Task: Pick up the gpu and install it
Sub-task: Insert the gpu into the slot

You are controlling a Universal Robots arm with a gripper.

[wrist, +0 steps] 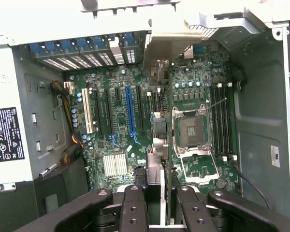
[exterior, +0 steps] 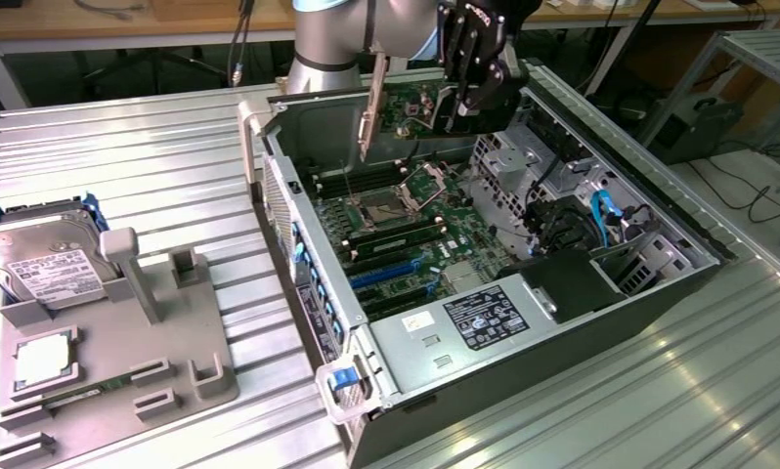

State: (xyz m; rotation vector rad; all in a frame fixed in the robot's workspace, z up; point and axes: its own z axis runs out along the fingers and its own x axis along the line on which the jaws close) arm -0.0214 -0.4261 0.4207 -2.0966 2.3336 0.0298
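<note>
The gpu [exterior: 408,106] hangs on edge above the open computer case [exterior: 404,362], over the back part of the motherboard [exterior: 404,234]. Its pale metal bracket strip [exterior: 374,109] points down on the exterior view's left. My gripper [exterior: 460,112] is shut on the card's other end. In the wrist view the gpu [wrist: 168,121] is seen edge-on, running from between my black fingers [wrist: 135,208] out to its bracket [wrist: 166,46]. Below it lie the CPU socket [wrist: 191,130] and the expansion slots, among them a blue slot [wrist: 130,113] and a white slot [wrist: 87,112].
A grey parts fixture [exterior: 182,362] stands on the metal table at the exterior view's left, holding a silver hard drive [exterior: 38,259] and a processor chip [exterior: 45,357]. Inside the case are a power supply box [exterior: 488,318], blue cables [exterior: 605,220] and drive cages [exterior: 514,156].
</note>
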